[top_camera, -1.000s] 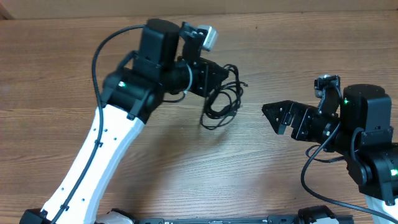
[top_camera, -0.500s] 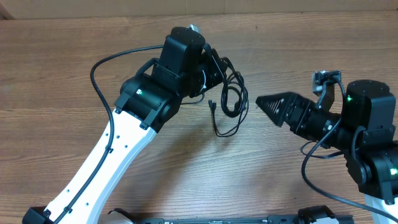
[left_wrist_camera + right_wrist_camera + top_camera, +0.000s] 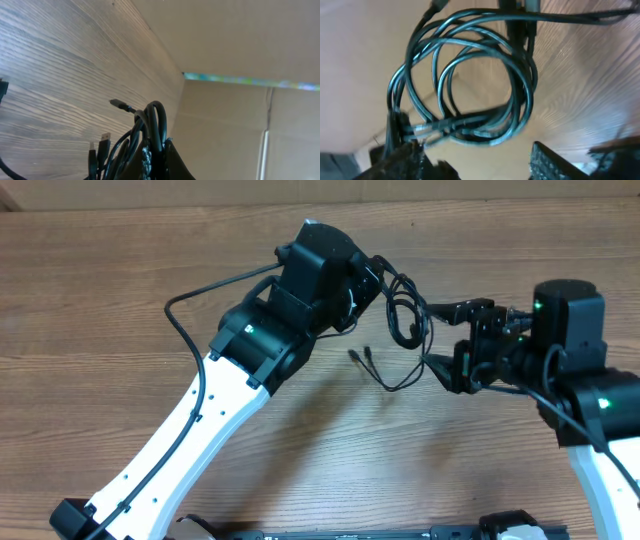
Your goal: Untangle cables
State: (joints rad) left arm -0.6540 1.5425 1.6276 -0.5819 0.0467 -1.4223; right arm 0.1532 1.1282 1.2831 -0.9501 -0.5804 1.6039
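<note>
The cables (image 3: 404, 318) are a tangled bundle of thin black cords. My left gripper (image 3: 380, 283) is shut on the top of the bundle and holds it above the table. One loose end with two plug tips (image 3: 359, 355) trails down to the left. In the left wrist view the cords (image 3: 150, 122) loop out of the shut fingers (image 3: 156, 161). My right gripper (image 3: 447, 342) is open, right of the bundle. In the right wrist view the coil (image 3: 470, 75) hangs just ahead of the open fingers (image 3: 480, 161), its lower edge near the left finger.
The wooden table (image 3: 120, 300) runs under both arms. A beige cardboard wall (image 3: 235, 45) stands along its far edge. The left arm's own thick black cable (image 3: 200, 290) loops out to the left.
My left gripper has carried the bundle to the right. My right gripper has turned, partly closed and come up to the bundle from the right.
</note>
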